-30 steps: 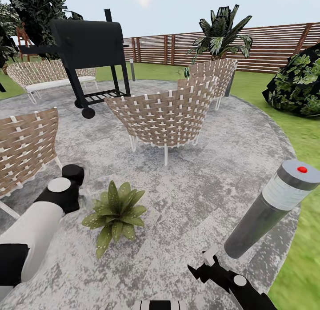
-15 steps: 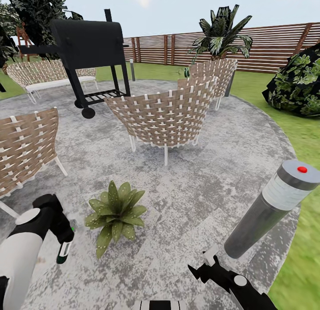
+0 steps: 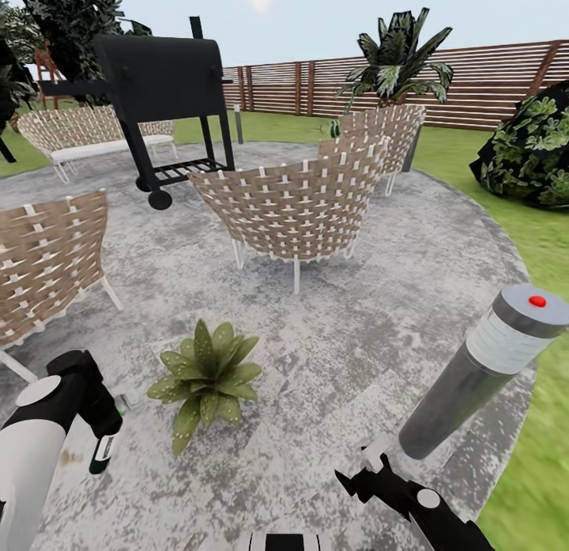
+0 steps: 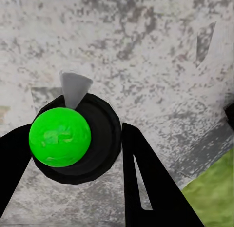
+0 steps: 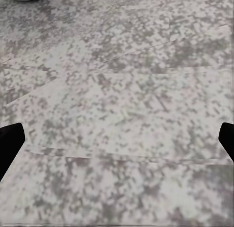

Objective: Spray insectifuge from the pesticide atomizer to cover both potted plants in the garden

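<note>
Head view: the left gripper (image 3: pixel 99 424) is seen low beside the potted plant (image 3: pixel 207 377), with the pesticide atomizer (image 3: pixel 103 450) clamped between its fingers and hanging downward from it over the stone patio (image 3: pixel 379 298). A second ago the left arm was held higher, its wrist level with the rosette and no bottle visible below it; half a second ago it had been lowered and the bottle was already pointing down. Since then the arm has been drawn slightly further from the plant, and the whole scene has shifted a little, which is put down to camera motion.

In the left wrist view the atomizer's dark round body (image 4: pixel 80 139) with a bright green end is seen end-on between the two black fingers (image 4: pixel 146 188), which are closed against it; a pale grey cone rises from its edge, possibly spray, though this cannot be confirmed.

The right gripper (image 3: pixel 371 476) is held low, well apart from the plant and just beside a grey bollard lamp (image 3: pixel 482 369); in the right wrist view its fingertips (image 5: pixel 9 144) stand wide apart with bare patio between them.

It is judged that the bottle has been lowered away from this first plant after spraying it and that the robot is turning to move off. A second potted plant cannot be made out.
</note>
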{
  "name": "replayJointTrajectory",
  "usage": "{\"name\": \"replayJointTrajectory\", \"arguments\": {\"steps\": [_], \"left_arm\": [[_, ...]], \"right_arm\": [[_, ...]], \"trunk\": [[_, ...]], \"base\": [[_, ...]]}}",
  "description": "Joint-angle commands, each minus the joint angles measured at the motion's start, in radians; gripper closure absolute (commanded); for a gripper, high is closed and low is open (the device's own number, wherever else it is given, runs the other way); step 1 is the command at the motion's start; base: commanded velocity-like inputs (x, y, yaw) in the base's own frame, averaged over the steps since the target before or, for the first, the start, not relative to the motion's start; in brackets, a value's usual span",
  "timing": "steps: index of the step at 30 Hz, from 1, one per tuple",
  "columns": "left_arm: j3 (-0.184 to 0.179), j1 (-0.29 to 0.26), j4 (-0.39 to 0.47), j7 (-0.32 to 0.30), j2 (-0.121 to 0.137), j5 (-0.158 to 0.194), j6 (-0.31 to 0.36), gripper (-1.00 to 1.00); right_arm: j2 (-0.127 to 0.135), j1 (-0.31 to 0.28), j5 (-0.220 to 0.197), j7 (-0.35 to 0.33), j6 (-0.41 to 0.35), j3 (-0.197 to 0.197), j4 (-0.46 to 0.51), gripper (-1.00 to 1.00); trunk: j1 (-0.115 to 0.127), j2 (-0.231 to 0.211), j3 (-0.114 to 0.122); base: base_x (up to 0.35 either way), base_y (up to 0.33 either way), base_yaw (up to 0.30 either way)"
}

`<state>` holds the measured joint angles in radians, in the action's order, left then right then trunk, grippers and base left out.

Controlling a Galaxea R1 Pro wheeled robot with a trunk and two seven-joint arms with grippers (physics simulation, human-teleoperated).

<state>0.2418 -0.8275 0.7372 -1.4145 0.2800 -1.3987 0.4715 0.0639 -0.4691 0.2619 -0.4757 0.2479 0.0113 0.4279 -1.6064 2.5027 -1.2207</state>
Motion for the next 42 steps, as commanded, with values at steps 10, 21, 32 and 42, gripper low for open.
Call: {"name": "replayJointTrajectory", "arguments": {"steps": [10, 21, 32, 42], "left_arm": [[0.004, -0.001, 0.0, -0.001, -0.005, -0.003, 0.012, 1.0], [0.005, -0.001, -0.002, -0.001, -0.01, 0.073, 0.01, 1.0], [0.002, -0.001, 0.0, -0.001, -0.013, 0.075, 0.015, 1.0], [0.005, -0.001, -0.001, -0.001, -0.016, 0.137, 0.012, 1.0]], "right_arm": [[0.0, 0.0, 0.007, 0.0, 0.005, 0.001, 0.0, -1.0], [0.0, 0.0, 0.007, 0.0, 0.005, 0.001, 0.0, -1.0], [0.0, 0.0, 0.007, 0.0, 0.005, 0.002, 0.0, -1.0], [-0.002, 0.0, 0.008, 0.001, 0.005, 0.004, 0.0, -1.0]], "trunk": [[0.001, 0.0, -0.001], [0.001, 0.0, -0.001], [0.001, 0.0, -0.001], [0.001, 0.0, -0.001]], "base": [[-0.073, -0.01, 0.268], [-0.017, -0.008, 0.138], [-0.193, -0.032, 0.073], [-0.056, 0.004, 0.02]]}}
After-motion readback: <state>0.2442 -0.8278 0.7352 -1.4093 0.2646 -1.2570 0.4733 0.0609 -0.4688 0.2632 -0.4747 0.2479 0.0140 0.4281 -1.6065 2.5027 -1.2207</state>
